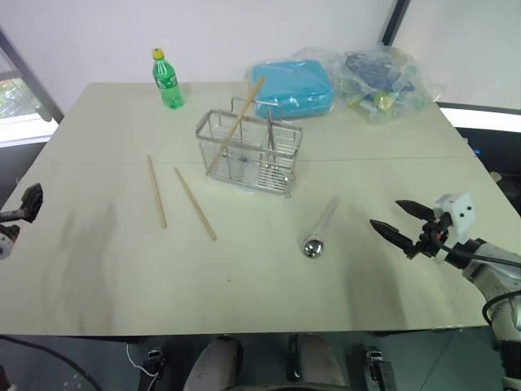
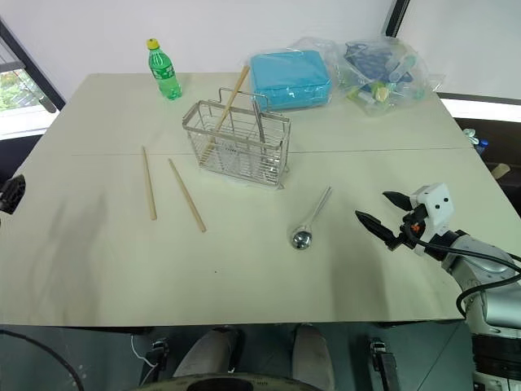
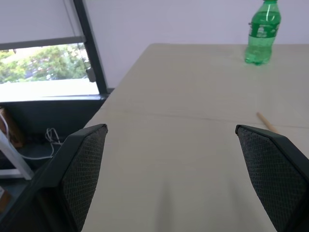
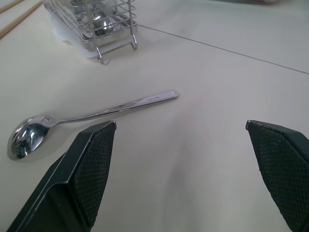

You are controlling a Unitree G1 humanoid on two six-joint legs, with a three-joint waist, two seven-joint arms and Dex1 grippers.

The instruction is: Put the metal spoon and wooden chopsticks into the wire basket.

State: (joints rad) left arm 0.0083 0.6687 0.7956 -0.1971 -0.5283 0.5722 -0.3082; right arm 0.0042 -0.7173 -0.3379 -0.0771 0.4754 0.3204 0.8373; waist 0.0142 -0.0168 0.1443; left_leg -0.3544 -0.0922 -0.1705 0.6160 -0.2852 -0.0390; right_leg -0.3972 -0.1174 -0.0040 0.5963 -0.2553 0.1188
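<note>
While both grippers stand wide and empty, the right gripper (image 2: 383,213) hovers near the metal spoon (image 2: 310,220); the left gripper (image 1: 31,201) waits at the table (image 1: 106,277) edge.

No wording can be read anywhere. The green plastic bottle with a yellow cap (image 1: 167,79) carries a green label with pale marks, perhaps a soft-drink logo, too small to make out. The items inside the clear crinkled plastic bag (image 2: 378,69) show colours but no legible print.
</note>
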